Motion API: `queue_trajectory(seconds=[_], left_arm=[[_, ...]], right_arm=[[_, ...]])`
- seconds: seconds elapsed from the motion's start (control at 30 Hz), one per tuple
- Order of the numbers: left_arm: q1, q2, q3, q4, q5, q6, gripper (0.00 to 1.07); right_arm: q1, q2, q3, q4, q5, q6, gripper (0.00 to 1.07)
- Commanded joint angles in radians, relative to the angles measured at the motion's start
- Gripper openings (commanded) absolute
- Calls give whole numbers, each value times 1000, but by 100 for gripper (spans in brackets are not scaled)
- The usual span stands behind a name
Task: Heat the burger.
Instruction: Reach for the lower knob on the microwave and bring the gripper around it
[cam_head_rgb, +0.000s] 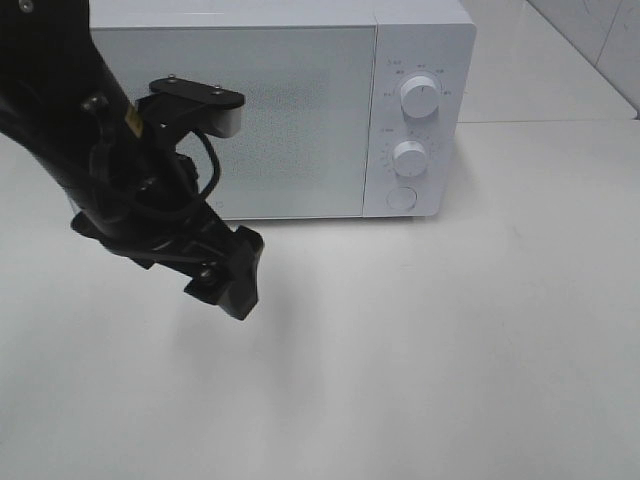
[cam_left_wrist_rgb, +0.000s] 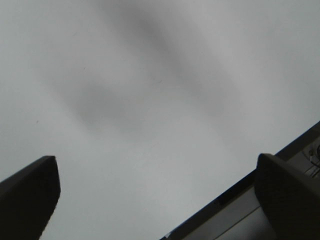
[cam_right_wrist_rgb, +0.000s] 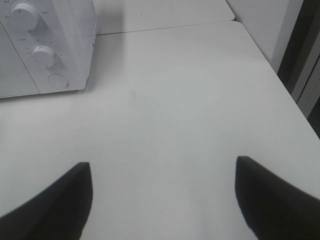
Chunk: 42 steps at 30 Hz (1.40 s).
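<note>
Table (cam_head_rgb: 450, 350): white, with a white microwave (cam_head_rgb: 280, 110) at the back, door closed.
Left arm (cam_head_rgb: 100, 170): reaches over the table before the microwave door, wrist bent downward.
Left gripper (cam_left_wrist_rgb: 157, 200): jaws wide apart, holding nothing.
Right gripper (cam_right_wrist_rgb: 165, 200): above the table, right of the microwave, jaws apart, empty.
Burger: not visible in any view.

A white microwave (cam_head_rgb: 280, 110) — its door shut — stands at the back of the white table (cam_head_rgb: 450, 350).
</note>
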<state>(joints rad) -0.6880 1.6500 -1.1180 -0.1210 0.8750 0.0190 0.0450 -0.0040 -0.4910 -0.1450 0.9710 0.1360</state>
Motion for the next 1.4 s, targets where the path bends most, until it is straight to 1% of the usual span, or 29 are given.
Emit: queue_trajectory(seconds=[0.03, 0.07, 0.13, 0.17, 0.23, 0.27, 0.33, 0.37, 0.4, 0.47, 0.53, 0.57, 0.6, 0.63, 0.67, 0.7, 0.73, 0.77, 0.8, 0.83, 0.9, 1.03, 1.07, 1.13, 1.2, 1.23, 1.3, 1.33, 1.4], left_arm=[[70, -36, -9, -1, 111, -1, 98], [70, -36, -9, -1, 111, -1, 98], [133, -68, -9, -1, 166, 1, 98], [133, -68, -9, -1, 166, 1, 98], [202, -107, -9, -1, 200, 12, 98], [202, -107, -9, -1, 200, 12, 98], [280, -153, -9, -4, 221, 27, 98], [280, -153, -9, -4, 221, 27, 98], [339, -185, -9, -4, 237, 32, 98], [364, -198, -9, -4, 244, 35, 98], [449, -243, -9, -4, 256, 56, 98], [449, -243, -9, -4, 256, 56, 98], [506, -270, -9, -4, 261, 64, 98], [506, -270, -9, -4, 261, 64, 98], [568, -290, -9, -6, 266, 73, 98], [597, -300, -9, -7, 272, 79, 98], [597, -300, -9, -7, 272, 79, 98], [649, -316, -9, -14, 288, 93, 98], [677, -325, -9, -18, 300, 100, 98], [677, -325, -9, -18, 300, 100, 98], [739, -350, -3, -22, 331, 112, 98], [780, -394, 34, -23, 319, 109, 98], [796, -434, 78, -23, 308, 108, 98], [798, -451, 98, -17, 308, 108, 98], [798, -522, 175, 5, 305, 108, 98], [798, -522, 175, 5, 305, 108, 98], [798, -596, 243, 18, 303, 108, 98], [798, -596, 243, 18, 303, 108, 98], [798, -705, 316, 29, 300, 112, 98]], right_arm=[[-6, -27, 3, -2, -7, -7, 76], [-6, -27, 3, -2, -7, -7, 76], [-6, -27, 3, -2, -7, -7, 76], [-6, -27, 3, -2, -7, -7, 76], [-6, -27, 3, -2, -7, -7, 76], [-6, -27, 3, -2, -7, -7, 76], [-6, -27, 3, -2, -7, -7, 76], [-6, -27, 3, -2, -7, -7, 76], [-6, -27, 3, -2, -7, -7, 76], [-6, -27, 3, -2, -7, -7, 76], [-6, -27, 3, -2, -7, -7, 76], [-6, -27, 3, -2, -7, -7, 76], [-6, -27, 3, -2, -7, -7, 76], [-6, -27, 3, -2, -7, -7, 76], [-6, -27, 3, -2, -7, -7, 76], [-6, -27, 3, -2, -7, -7, 76], [-6, -27, 3, -2, -7, -7, 76], [-6, -27, 3, -2, -7, -7, 76], [-6, -27, 3, -2, -7, -7, 76], [-6, -27, 3, -2, -7, -7, 76], [-6, -27, 3, -2, -7, -7, 76], [-6, -27, 3, -2, -7, -7, 76], [-6, -27, 3, -2, -7, -7, 76], [-6, -27, 3, -2, -7, -7, 76], [-6, -27, 3, -2, -7, -7, 76], [-6, -27, 3, -2, -7, -7, 76], [-6, -27, 3, -2, -7, -7, 76], [-6, -27, 3, -2, -7, -7, 76], [-6, -27, 3, -2, -7, -7, 76]])
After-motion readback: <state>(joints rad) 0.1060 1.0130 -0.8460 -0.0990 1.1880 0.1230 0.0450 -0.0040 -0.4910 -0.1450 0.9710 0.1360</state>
